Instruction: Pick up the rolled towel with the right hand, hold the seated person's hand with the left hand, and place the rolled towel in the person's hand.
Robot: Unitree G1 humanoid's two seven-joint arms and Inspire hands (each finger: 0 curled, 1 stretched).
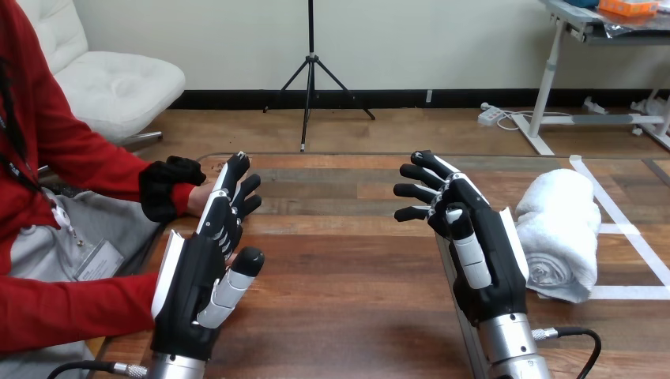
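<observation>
Pickup seems unstarted: right hand point(482, 253) and left hand point(197, 272) hover, fingers spread and empty, so the right must next reach sideways for the rolled towel point(559, 225) on the desk point(340, 260).

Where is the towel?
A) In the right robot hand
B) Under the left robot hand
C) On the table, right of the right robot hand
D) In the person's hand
C: the towel lies on the table beside the open right robot hand, which holds nothing.
</observation>
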